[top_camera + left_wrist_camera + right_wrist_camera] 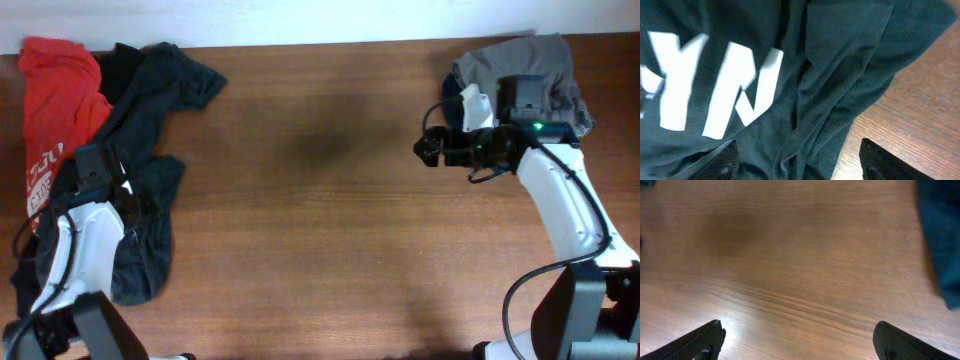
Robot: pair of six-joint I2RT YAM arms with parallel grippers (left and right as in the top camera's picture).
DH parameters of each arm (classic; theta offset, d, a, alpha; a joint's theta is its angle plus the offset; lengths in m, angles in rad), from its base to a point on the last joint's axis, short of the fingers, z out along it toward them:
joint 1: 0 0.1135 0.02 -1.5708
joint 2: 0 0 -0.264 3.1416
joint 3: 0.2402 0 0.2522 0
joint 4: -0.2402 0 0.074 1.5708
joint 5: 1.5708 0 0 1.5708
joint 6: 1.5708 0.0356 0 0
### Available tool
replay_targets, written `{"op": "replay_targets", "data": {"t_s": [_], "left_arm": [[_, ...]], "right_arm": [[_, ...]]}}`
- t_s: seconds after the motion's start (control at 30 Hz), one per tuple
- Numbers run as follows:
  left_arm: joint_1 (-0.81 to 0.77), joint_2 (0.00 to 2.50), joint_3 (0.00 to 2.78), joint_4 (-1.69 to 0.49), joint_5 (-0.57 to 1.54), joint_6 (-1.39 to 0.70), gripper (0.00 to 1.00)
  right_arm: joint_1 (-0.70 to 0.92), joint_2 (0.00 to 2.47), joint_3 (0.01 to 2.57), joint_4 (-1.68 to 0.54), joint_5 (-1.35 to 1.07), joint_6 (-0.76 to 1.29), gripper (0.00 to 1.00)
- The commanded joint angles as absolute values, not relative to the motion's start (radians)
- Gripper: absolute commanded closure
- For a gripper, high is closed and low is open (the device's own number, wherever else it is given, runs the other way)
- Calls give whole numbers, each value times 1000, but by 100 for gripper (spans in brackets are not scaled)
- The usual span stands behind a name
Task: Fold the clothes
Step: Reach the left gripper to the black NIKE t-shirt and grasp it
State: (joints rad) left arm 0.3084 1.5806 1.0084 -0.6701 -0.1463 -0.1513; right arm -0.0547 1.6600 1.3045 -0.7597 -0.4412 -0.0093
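A large black T-shirt (150, 110) with white block letters lies crumpled at the table's left side; its letters and folds fill the left wrist view (805, 75). My left gripper (120, 190) is open just above this shirt, one finger over the cloth and one over bare wood (797, 162). A red garment (55, 95) lies at the far left corner. A grey garment (525, 65) lies at the back right, with navy cloth beside it (940, 235). My right gripper (428, 150) is open and empty over bare wood (797, 342).
The brown wooden table (330, 220) runs between the two piles. A white wall edge borders the table's far side (330, 20). Both arm bases stand at the front corners.
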Motion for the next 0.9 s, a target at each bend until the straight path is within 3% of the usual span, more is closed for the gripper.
{"op": "replay_targets", "data": {"t_s": [0.0, 0.17, 0.3, 0.47, 0.63, 0.87], "left_arm": [[311, 1642, 1018, -678, -113, -160, 23], [311, 1713, 1018, -714, -85, -160, 25], [311, 1751, 1018, -724, -82, -160, 35], [311, 1760, 1018, -723, -63, -160, 61], [311, 1760, 1018, -709, -60, -161, 99], [295, 1755, 1127, -706, 164, -160, 99]], "right_arm": [[-4, 1658, 1324, -742, -460, -22, 1], [28, 1658, 1324, -743, -448, -22, 1], [27, 1658, 1324, -745, -448, -22, 1], [27, 1658, 1324, -748, -448, -22, 1], [27, 1658, 1324, -747, -448, -22, 0], [27, 1658, 1324, -747, -449, -22, 0]]}}
